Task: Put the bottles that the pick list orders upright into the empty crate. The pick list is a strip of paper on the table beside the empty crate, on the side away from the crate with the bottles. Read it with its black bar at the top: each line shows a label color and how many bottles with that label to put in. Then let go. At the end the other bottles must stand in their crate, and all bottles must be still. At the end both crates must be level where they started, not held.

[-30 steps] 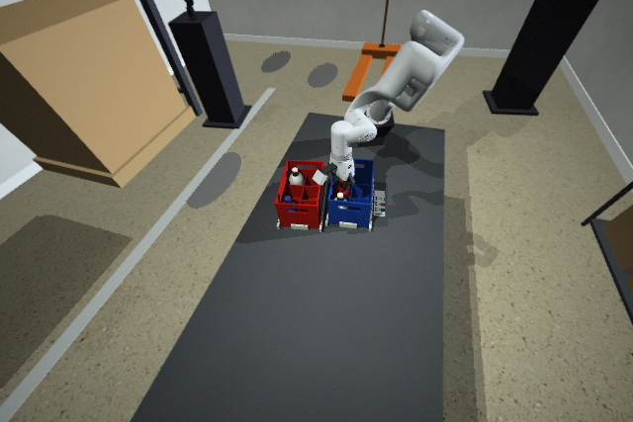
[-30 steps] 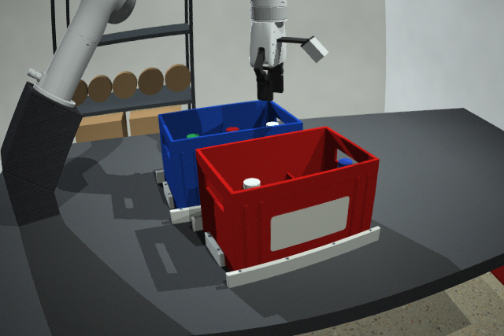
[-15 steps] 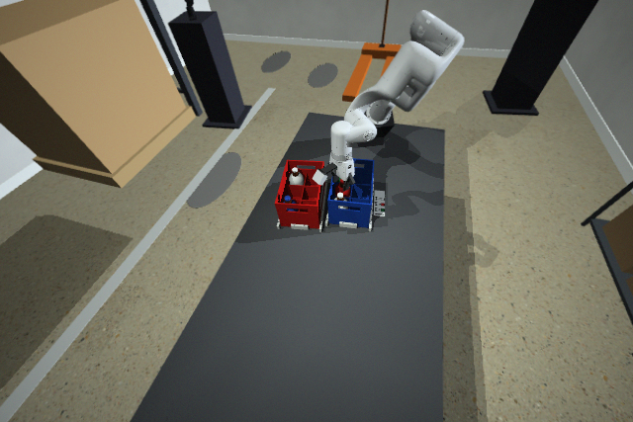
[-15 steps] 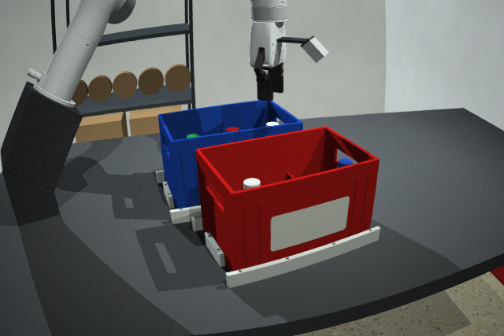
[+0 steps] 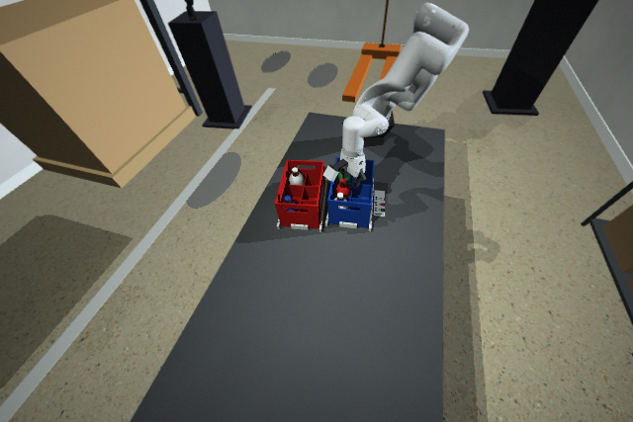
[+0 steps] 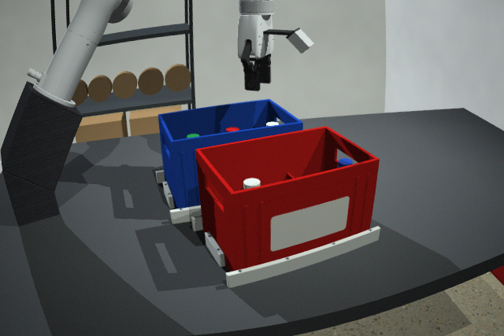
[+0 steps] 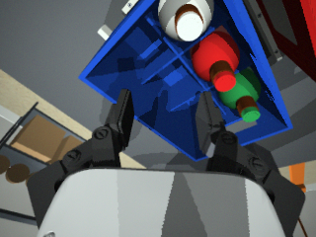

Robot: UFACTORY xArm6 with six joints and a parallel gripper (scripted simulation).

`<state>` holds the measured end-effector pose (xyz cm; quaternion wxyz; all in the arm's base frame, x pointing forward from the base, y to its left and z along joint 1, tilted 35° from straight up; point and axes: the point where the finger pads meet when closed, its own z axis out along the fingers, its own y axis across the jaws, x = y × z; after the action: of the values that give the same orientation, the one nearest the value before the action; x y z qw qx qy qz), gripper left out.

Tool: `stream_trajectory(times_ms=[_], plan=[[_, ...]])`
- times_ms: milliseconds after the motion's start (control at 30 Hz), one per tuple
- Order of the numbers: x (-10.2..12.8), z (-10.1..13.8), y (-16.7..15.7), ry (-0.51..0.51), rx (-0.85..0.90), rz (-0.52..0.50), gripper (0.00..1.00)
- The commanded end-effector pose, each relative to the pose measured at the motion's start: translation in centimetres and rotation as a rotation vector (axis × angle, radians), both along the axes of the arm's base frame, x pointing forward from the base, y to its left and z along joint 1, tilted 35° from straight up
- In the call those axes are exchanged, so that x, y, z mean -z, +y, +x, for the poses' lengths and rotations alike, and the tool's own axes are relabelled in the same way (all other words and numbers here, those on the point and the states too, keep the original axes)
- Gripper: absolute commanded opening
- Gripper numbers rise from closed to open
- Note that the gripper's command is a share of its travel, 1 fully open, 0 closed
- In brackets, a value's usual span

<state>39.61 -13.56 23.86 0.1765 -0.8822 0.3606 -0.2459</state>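
Observation:
The blue crate (image 6: pixel 226 127) holds three upright bottles in a row: a white-capped one (image 7: pixel 185 19), a red one (image 7: pixel 217 56) and a green one (image 7: pixel 242 94). Their caps show in the exterior view: green (image 6: pixel 192 135), red (image 6: pixel 232 129), white (image 6: pixel 272 123). The red crate (image 6: pixel 284 193) holds a white-capped bottle (image 6: pixel 251 182) and a blue-capped bottle (image 6: pixel 345 161). My gripper (image 6: pixel 255 80) hangs above the blue crate, open and empty; it also shows in the wrist view (image 7: pixel 168 118). The pick list (image 5: pixel 379 203) lies to the right of the blue crate.
Both crates stand side by side in white corner brackets (image 6: pixel 301 256) on the dark table. A shelf with boxes and rolls (image 6: pixel 130 80) stands behind the table. The arm's dark base (image 6: pixel 36 145) is on the left.

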Motion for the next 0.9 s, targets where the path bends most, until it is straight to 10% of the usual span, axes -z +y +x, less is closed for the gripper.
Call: stream_trajectory(times_ms=[0, 867], plan=[[-0.7, -1.0, 2.0, -0.001, 0.003, -0.004, 0.65], [-3.1, -5.6, 11.7, -0.002, 0.003, -0.003, 0.65]])
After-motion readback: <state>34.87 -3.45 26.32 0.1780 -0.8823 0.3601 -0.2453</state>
